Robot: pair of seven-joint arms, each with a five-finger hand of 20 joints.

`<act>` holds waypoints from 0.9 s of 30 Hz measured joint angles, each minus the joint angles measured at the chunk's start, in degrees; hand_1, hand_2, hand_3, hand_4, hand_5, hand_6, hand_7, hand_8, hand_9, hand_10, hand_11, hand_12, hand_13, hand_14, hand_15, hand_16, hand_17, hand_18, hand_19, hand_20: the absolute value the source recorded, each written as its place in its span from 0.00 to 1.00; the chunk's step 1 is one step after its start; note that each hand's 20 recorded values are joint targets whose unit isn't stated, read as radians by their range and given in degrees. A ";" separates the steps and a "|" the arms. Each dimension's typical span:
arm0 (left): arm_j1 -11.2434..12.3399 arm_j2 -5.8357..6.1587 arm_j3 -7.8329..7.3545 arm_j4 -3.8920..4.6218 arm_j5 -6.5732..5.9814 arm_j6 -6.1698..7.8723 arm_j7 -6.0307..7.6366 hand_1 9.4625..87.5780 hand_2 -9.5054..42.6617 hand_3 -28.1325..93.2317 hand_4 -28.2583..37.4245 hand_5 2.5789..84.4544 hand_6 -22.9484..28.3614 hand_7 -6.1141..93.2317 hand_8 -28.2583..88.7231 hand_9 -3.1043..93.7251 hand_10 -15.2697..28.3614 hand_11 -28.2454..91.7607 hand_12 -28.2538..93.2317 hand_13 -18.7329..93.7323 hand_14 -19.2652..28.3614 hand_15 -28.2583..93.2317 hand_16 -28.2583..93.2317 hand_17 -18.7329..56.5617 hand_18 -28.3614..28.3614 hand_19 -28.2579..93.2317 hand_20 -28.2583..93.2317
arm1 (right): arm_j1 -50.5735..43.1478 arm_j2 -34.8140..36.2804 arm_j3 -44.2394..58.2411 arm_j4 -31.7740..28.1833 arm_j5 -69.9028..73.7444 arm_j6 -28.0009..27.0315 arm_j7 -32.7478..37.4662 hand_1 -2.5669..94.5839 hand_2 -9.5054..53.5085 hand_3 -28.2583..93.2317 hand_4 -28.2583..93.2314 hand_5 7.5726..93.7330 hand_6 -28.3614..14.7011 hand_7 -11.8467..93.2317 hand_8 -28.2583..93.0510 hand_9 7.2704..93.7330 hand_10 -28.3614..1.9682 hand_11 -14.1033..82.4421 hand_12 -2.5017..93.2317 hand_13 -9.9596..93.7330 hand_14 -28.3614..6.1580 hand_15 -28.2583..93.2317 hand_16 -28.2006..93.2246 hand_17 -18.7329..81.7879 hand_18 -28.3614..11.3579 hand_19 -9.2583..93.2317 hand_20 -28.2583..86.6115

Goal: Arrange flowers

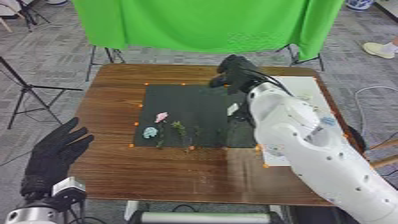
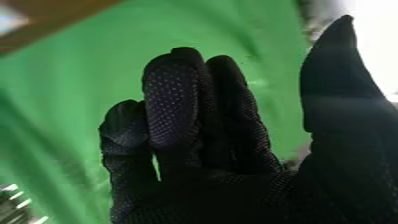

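Observation:
In the head view, my right hand (image 1: 234, 74) is over the far edge of the dark mat (image 1: 200, 97), its fingers relaxed and holding nothing. The right wrist view has the right hand (image 2: 200, 145) with fingers up and the thumb apart from them. Near the mat's left side lie a pink flower (image 1: 161, 117) and a light blue flower (image 1: 150, 132); beside them is a greenish stem (image 1: 179, 127). My left hand (image 1: 60, 149) is at the table's left edge, open. Part of a white sheet (image 1: 302, 90) lies under the right arm, which hides some of it.
Small orange markers (image 1: 131, 145) line the mat and sheet on the brown table (image 1: 178, 175). A green cloth (image 1: 209, 25) hangs beyond the table, with thin black stands (image 1: 28, 87) around it. Something blue (image 1: 329, 121) lies on the white sheet beside the right arm.

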 measured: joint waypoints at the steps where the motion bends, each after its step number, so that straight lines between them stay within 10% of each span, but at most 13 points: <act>1: 0.05 0.00 -0.01 0.00 -0.03 0.06 0.10 0.19 0.29 0.90 0.11 0.43 0.65 0.20 0.16 0.39 0.80 0.46 0.31 0.39 0.96 0.64 0.16 0.11 0.91 0.70 0.22 | -1.38 1.45 1.56 -0.06 0.12 -0.06 -0.02 0.35 0.00 0.94 0.00 0.49 0.55 0.32 0.10 0.54 0.48 0.37 0.16 0.70 0.47 0.90 0.31 0.51 0.19 1.00 0.70; 27: -0.22 0.77 1.12 0.02 -0.09 0.39 0.73 0.19 0.29 0.90 0.11 0.43 0.65 0.20 0.16 0.39 0.80 0.46 0.31 0.39 0.96 0.64 0.16 0.11 0.91 0.70 0.22 | -15.46 18.95 16.73 6.58 5.06 -7.21 14.09 0.36 0.00 0.96 0.00 0.46 0.50 0.30 0.11 0.45 0.32 0.34 0.15 0.67 0.48 0.90 0.29 0.50 0.17 1.00 0.65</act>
